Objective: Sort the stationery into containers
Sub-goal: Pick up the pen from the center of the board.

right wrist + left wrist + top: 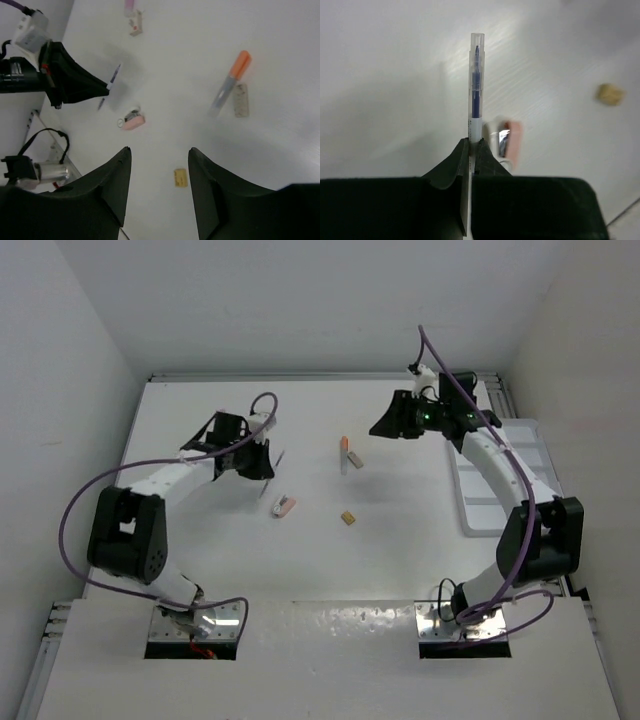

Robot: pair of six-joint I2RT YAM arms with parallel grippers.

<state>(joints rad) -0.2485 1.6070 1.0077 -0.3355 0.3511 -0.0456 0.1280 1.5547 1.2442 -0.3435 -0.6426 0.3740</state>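
The table is smooth and white, matt with a soft sheen and faint streaks, and on it the pink block looks like dull rubber with a bright, mirror-shiny metal piece on its side. Near the pink block, the clear-capped pen has a glossy see-through plastic cap over a smooth white barrel, pinched in the matt black plastic of the left gripper, a finish the right gripper shares. Also near the pink block, the tan block is rough and matt. Farther from it are the orange-capped pen, with its frosted plastic barrel, and a dull speckled grey-white block, and well beyond is the tray of smooth white plastic.
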